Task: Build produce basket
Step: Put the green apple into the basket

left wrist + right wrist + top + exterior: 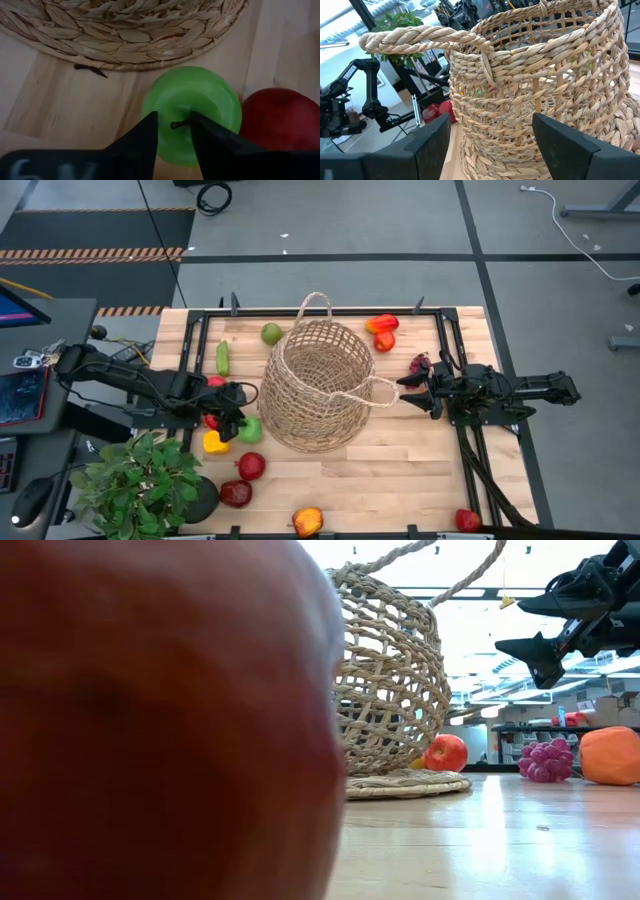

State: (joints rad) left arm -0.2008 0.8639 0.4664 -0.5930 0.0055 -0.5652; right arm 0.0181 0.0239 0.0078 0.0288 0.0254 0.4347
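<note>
Left gripper [173, 131] has its fingers nearly closed around the stem of a round green apple [190, 112], just beside the flat woven base of the big tan wicker basket [318, 385], which stands upright mid-table. A dark red apple [280, 117] lies near the green one. Right gripper [406, 393] hangs open at the basket's loop handle [415, 39]. The low view is half blocked by a blurry red fruit [160, 730], but shows purple grapes [545, 760].
</note>
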